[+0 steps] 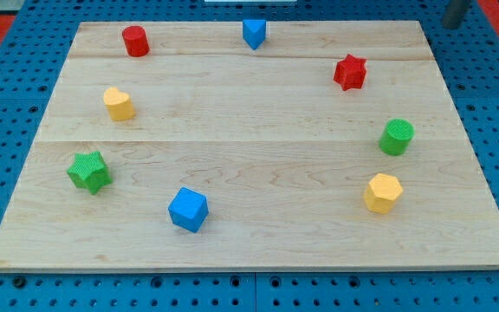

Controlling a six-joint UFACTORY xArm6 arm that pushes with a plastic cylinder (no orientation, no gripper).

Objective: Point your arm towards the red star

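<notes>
The red star [350,72] lies on the wooden board [249,173] at the upper right. My tip [451,26] shows as the end of a grey rod at the view's top right corner, just beyond the board's far right corner. It is up and to the right of the red star, well apart from it and touching no block.
Also on the board are a red cylinder [135,41], a blue block [254,33], a yellow block [119,104], a green star [89,171], a blue cube [188,210], a green cylinder [397,137] and a yellow hexagonal block [382,192]. Blue pegboard surrounds the board.
</notes>
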